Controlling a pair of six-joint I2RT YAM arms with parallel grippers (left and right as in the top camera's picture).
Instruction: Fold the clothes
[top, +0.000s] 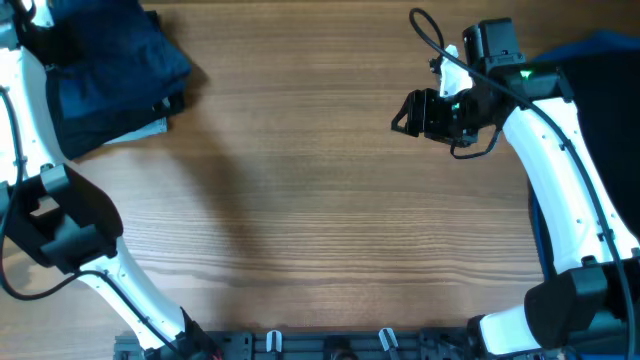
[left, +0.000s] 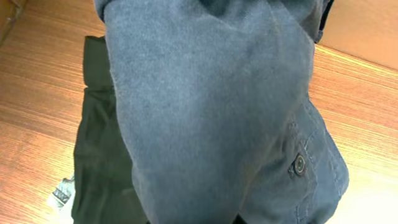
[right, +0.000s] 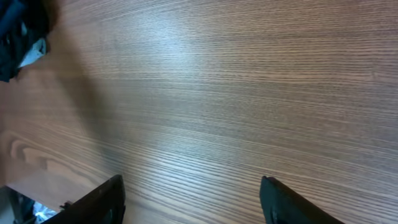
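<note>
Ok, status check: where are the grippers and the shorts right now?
Right gripper open, holding nothing, over the table. Left gripper state hidden; bunched navy shorts fill its wrist view. Black garment beneath them.

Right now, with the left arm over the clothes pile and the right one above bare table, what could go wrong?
The navy shorts overlap a black garment, so a pinch there might catch both and drag the black one along. The button sits close to the shorts' edge; fingers closing on it may slip. The right gripper hangs open far from the pile, so a one-armed lift could leave the shorts bunched.
</note>
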